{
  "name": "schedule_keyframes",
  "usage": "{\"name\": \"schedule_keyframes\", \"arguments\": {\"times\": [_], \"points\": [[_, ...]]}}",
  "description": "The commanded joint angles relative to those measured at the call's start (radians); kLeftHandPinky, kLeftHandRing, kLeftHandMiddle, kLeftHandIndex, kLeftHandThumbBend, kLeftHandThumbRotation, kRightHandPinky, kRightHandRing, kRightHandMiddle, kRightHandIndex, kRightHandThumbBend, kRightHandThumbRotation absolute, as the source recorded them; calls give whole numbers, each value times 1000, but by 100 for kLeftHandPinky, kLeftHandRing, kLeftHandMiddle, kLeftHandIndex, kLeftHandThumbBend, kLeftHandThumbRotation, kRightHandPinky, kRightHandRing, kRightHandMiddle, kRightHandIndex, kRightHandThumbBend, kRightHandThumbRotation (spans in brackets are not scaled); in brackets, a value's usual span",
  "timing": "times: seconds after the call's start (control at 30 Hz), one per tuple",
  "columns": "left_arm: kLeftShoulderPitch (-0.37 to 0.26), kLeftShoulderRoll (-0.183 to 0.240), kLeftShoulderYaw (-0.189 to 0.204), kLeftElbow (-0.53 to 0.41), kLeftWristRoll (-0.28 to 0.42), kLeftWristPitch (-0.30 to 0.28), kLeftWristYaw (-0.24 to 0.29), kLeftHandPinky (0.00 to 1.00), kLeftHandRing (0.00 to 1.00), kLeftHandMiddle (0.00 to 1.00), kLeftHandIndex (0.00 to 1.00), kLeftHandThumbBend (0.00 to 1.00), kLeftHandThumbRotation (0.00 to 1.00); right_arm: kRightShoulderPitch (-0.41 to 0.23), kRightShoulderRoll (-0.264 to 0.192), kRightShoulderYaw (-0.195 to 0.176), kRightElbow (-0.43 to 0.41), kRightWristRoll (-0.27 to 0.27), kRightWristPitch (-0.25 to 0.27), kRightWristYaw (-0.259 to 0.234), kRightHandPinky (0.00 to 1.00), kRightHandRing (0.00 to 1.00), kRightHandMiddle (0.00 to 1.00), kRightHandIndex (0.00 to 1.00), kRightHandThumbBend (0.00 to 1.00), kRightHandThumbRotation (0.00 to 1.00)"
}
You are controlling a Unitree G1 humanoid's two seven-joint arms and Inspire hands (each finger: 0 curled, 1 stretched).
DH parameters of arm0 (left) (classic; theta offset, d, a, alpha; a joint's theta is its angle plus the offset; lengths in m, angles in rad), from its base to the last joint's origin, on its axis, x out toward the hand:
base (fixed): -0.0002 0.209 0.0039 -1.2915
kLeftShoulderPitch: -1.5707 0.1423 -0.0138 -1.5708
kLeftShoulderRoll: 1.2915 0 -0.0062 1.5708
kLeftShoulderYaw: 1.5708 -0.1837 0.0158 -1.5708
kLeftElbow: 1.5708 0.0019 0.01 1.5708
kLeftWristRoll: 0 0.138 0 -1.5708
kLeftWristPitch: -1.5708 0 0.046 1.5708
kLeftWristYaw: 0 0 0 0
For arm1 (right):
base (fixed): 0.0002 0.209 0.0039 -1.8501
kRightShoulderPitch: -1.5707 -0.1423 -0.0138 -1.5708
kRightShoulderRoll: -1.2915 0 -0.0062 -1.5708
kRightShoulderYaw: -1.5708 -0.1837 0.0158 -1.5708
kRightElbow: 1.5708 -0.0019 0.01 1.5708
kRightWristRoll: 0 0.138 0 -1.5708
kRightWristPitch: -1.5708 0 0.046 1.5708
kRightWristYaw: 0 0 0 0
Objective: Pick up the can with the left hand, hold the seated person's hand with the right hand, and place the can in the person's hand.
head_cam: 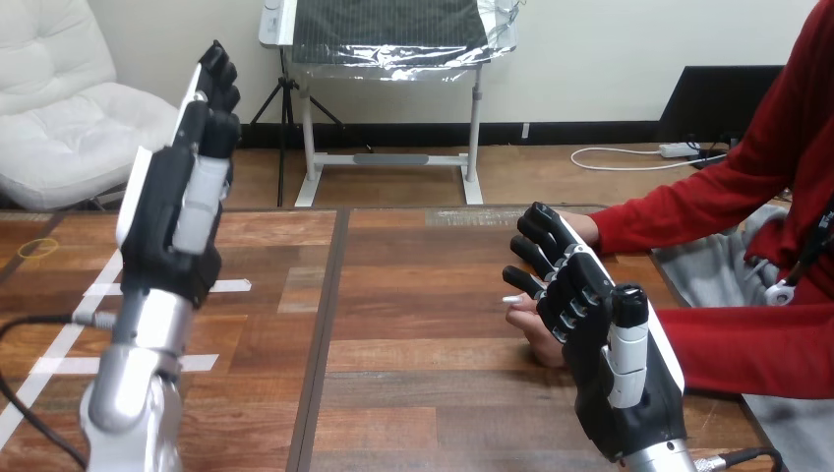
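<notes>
My left hand [172, 216] is raised upright above the table's left side, fingers straight and open, with nothing in it. My right hand [610, 364] reaches forward at the right. Its fingers [543, 258] stretch out nearly straight over the person's hand [536, 336]. That hand rests low over the wooden table [423, 393] and is mostly hidden beneath mine. I see no finger or thumb of mine curled round it. The person's red sleeves come in from the right edge, one [688, 211] toward my fingertips and one [747, 349] beside my palm.
White tape strips [98, 290] mark the table's left part, and a dark seam [329, 324] runs front to back near its middle. The person sits close at the right side.
</notes>
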Motion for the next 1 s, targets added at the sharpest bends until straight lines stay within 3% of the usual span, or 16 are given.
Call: {"name": "schedule_keyframes", "arguments": {"times": [0.0, 0.17, 0.2, 0.27, 0.5, 0.97], "points": [[-144, 41, 15, 113, 2, -32, -6, 100, 100, 100, 99, 71, 90, -65, -3, -7, -16, 4, -11, -7, 89, 94, 94, 93, 92, 100], [-206, 67, 24, 209, 23, -51, 1, 100, 100, 100, 100, 65, 91, -66, -4, -7, -19, 3, -10, -10, 88, 94, 94, 92, 92, 100], [-244, 84, 26, 269, 36, -56, 13, 100, 100, 100, 100, 56, 93, -66, -4, -7, -20, 5, -8, -11, 88, 94, 94, 92, 93, 100], [-299, 109, 29, 356, 54, -56, 28, 100, 100, 100, 100, 51, 93, -68, -4, -7, -21, 8, -6, -12, 88, 94, 94, 92, 93, 100], [-378, 150, 26, 485, 85, -49, 48, 100, 100, 100, 100, 38, 93, -69, -4, -8, -22, 5, -9, -17, 88, 94, 94, 92, 93, 100], [-507, 215, 22, 696, 125, -29, 62, 100, 100, 100, 100, 37, 93, -67, -7, -13, -27, 9, -11, -20, 87, 93, 93, 92, 93, 100]]}}
